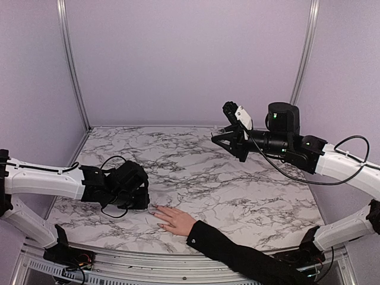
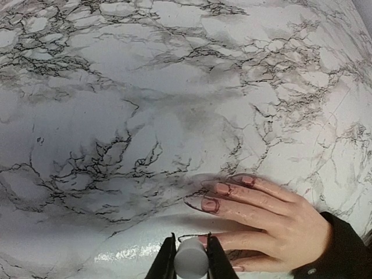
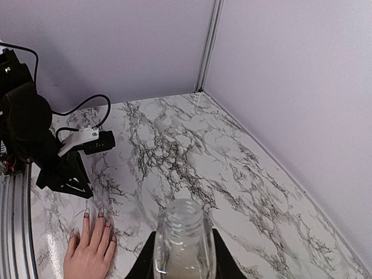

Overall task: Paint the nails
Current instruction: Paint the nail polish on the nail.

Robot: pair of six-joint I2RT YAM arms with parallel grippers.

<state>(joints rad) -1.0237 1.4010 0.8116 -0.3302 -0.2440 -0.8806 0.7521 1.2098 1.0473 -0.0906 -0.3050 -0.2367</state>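
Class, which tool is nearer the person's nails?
Left. The left tool, gripping a white cylinder, hovers beside the nails; the right tool, holding a clear bottle, is far across the table.

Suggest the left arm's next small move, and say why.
Probably ease the left gripper down a touch toward the nearest finger. The white cylinder it grips sits right at that fingertip, and the hand lies flat on the table.
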